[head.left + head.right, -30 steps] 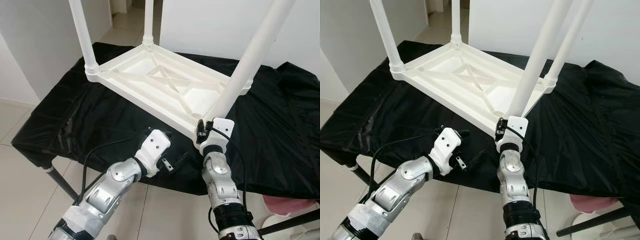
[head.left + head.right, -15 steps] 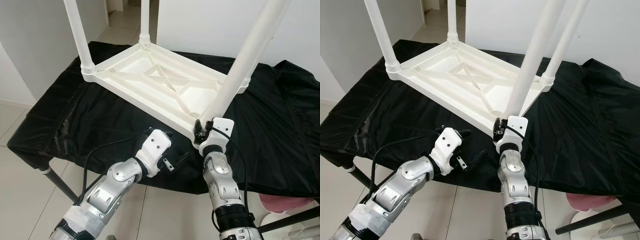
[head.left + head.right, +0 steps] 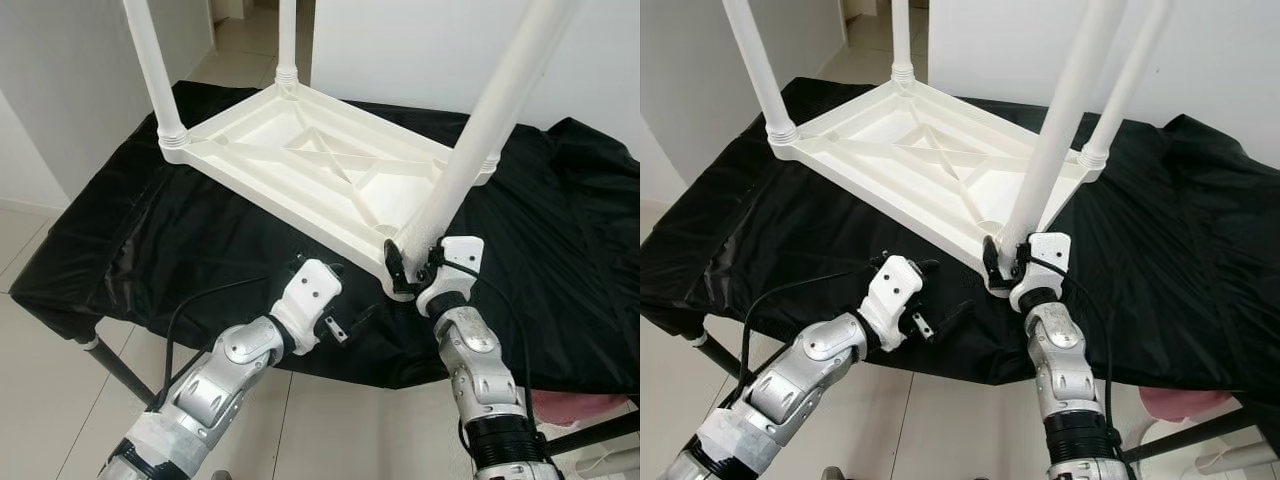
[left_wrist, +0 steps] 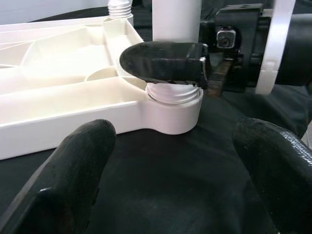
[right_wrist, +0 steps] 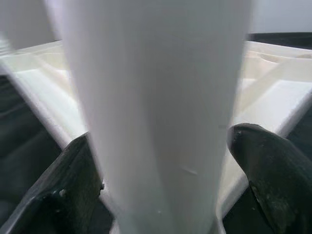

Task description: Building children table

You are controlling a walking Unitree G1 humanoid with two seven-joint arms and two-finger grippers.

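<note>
The white children's table (image 3: 320, 170) lies upside down on the black-draped table (image 3: 560, 260). At its near corner, the right end effector (image 3: 408, 268) clasps a leg (image 3: 470, 150); the left end effector (image 3: 345, 318) hovers spread wide beside it.

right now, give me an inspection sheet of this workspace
surface: black cloth draped over a work table, wrinkled.
job's things: white tabletop lies upside down on the cloth; four white legs stand up from its corners, the near leg among them.
clutter: nothing seen on the cloth.
grippers: right tool closed around the near leg's base; left tool open, empty, just short of that corner.
cables: black cable loops along the left arm.
surroundings: white walls, tiled floor, pink object low right.
</note>
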